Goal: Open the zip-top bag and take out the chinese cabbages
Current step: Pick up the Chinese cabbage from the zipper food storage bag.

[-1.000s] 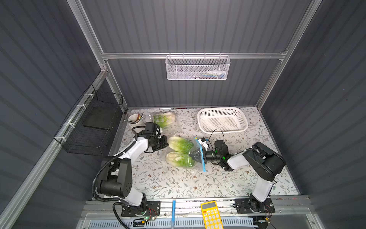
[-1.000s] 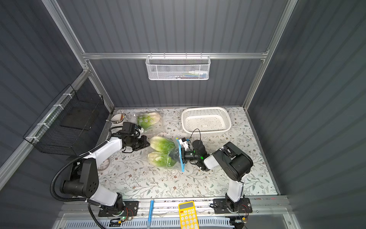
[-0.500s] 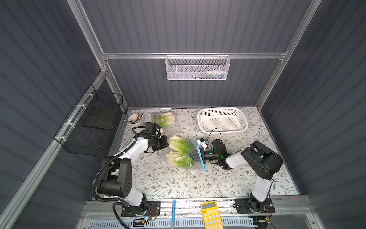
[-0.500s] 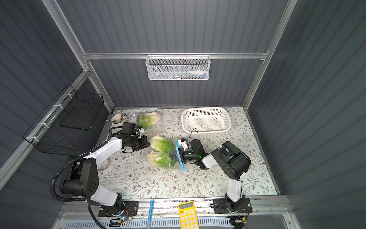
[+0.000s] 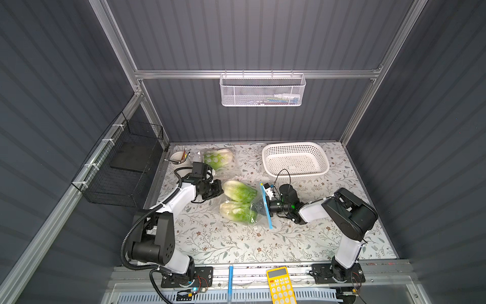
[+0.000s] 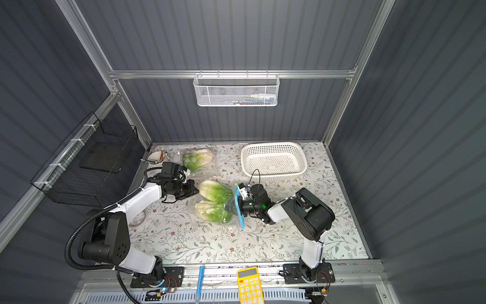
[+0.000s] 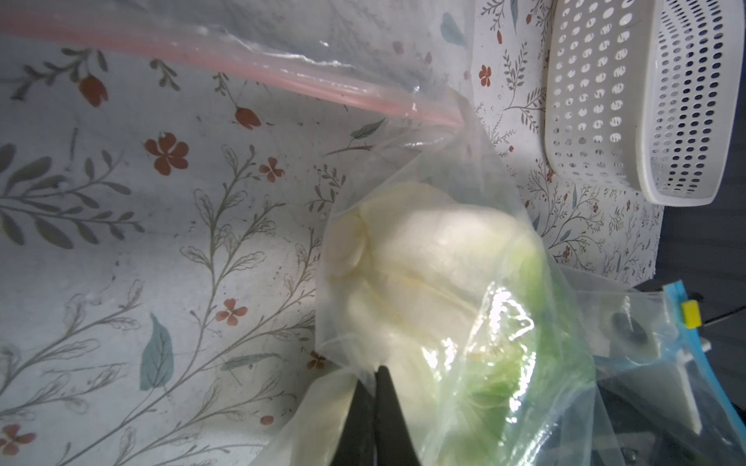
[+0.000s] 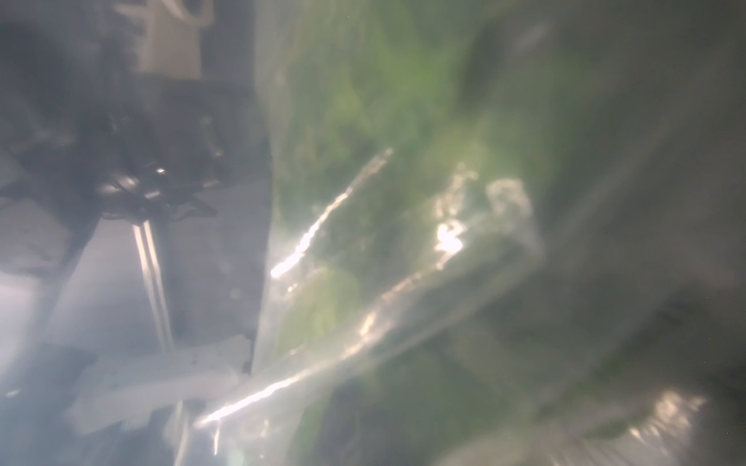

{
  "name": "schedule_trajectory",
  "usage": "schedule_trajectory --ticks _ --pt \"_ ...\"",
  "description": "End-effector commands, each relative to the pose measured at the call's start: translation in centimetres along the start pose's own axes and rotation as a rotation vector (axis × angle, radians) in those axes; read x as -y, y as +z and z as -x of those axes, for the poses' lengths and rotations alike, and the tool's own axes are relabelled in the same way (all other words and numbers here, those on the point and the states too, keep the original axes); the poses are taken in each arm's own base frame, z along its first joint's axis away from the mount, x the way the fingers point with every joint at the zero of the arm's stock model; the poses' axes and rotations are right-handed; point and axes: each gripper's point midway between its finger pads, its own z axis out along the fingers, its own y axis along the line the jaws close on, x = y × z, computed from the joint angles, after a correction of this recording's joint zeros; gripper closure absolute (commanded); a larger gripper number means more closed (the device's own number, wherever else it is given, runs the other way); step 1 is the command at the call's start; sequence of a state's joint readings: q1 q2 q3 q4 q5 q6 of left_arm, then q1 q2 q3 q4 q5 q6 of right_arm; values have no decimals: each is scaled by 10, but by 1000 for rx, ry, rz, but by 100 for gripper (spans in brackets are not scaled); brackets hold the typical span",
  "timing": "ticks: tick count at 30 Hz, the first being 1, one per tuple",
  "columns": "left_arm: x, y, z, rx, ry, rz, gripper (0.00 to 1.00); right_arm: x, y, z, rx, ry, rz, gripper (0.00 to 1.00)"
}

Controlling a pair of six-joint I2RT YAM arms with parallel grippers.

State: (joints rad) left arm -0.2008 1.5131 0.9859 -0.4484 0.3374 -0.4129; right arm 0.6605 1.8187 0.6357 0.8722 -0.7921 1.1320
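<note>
Two chinese cabbages (image 5: 239,190) were noted side by side inside the zip-top bag (image 5: 260,196) at mid bench (image 5: 236,244). A third cabbage (image 5: 218,159) was bagged separately near the back edge. The bag's end opposite the blue zip was pinched by the closed left fingers (image 7: 385,407). The right fingers (image 5: 256,208) were closed within its mouth, on what could not be told.

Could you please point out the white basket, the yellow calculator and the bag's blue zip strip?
white basket (image 5: 292,150), in a top view, on its perforated far wall.
yellow calculator (image 6: 248,289), in a top view, on its keypad.
blue zip strip (image 5: 268,216), in a top view, on its front half.
</note>
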Motion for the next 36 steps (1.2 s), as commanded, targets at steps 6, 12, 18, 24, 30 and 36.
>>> schedule_trajectory --ticks 6,12,18,24,30,36 --pt "-30 -28 10 135 -32 184 100 -7 -8 -1 21 -36 25 100" --pt "-42 -31 11 144 -62 242 100 -10 -16 -3 30 -28 67 100" --pt "-53 -34 12 151 -88 283 100 -11 -21 -8 26 -37 74 100" --pt "-58 -35 13 152 -93 303 100 -13 -27 -8 34 -53 68 100" --pt "-61 -38 13 155 -91 325 100 -18 -32 -6 40 -75 53 100" --pt "-63 -38 13 156 -90 334 100 -21 -40 -5 49 -86 48 100"
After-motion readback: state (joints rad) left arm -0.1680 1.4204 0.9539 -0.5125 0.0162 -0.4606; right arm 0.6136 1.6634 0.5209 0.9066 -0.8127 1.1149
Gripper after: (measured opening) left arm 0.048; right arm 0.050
